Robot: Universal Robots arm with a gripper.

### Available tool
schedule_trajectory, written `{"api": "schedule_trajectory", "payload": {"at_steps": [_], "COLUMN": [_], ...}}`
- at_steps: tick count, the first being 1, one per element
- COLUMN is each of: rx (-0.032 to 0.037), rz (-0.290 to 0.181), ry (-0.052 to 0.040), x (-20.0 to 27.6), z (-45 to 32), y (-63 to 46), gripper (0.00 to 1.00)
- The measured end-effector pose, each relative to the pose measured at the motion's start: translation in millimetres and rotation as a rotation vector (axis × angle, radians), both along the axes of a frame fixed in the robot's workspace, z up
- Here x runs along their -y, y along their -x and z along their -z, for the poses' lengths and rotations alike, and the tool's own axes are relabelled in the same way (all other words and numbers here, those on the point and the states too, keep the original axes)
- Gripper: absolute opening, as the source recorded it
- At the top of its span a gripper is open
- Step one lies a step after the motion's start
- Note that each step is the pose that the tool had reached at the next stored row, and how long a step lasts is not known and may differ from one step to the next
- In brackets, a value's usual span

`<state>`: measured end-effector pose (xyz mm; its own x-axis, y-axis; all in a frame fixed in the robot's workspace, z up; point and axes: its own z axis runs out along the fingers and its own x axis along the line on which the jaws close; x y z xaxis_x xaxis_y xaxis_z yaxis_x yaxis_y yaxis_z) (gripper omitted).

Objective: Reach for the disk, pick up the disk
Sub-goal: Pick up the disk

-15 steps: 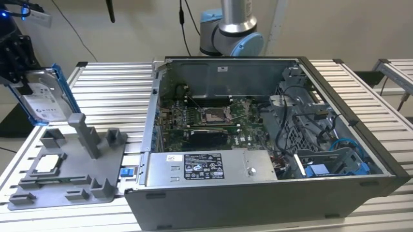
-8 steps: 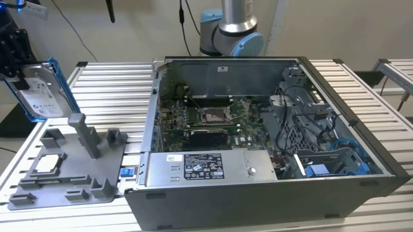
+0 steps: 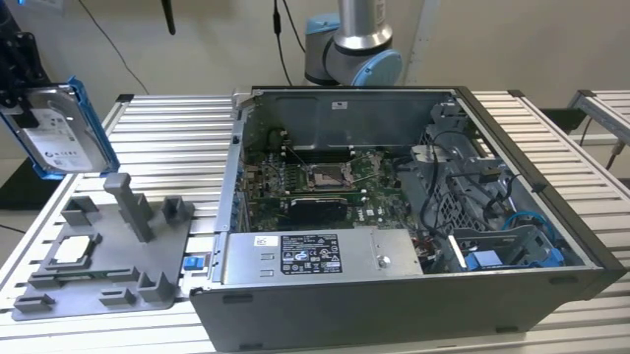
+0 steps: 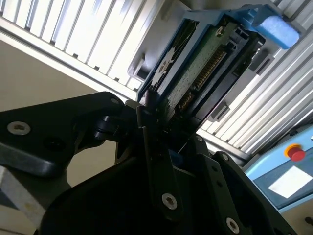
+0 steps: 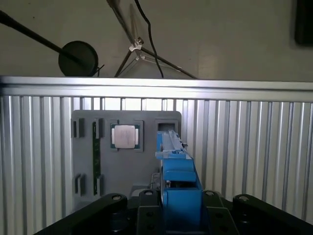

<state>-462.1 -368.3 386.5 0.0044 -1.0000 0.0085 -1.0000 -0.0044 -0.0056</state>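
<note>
Clearly my gripper (image 4: 155,110) is clamped on the disk's (image 3: 61,136) edge, aloft at ten o'clock from the computer case (image 3: 394,313). It seems stiff, weighty and shock-sensitive, so its blue frame is the safest hold.

No print was legible anywhere. Disk (image 3: 61,136): white label (image 3: 57,144) on its face carried dark marks, unreadable. Silver box (image 3: 389,254) at the case (image 3: 374,317) edge nearest the camera: white-and-black sticker (image 3: 307,253) showed rows of small symbols, none readable. Case rear wall: small white tag (image 3: 340,104), nothing made out. In the second wrist view, a blue panel (image 4: 264,171) bore a white label (image 4: 292,180) beside a red button (image 4: 296,153); its text could not be read.
</note>
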Motion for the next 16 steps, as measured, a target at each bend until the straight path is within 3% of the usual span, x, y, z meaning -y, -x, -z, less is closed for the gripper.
{"api": "schedule_trajectory", "payload": {"at_steps": [16], "rx": [0.0001], "rz": [0.0], "ry": [-0.0001], "x": [0.0], "z": [-30.7], "y": [0.0], "gripper": [0.0]}}
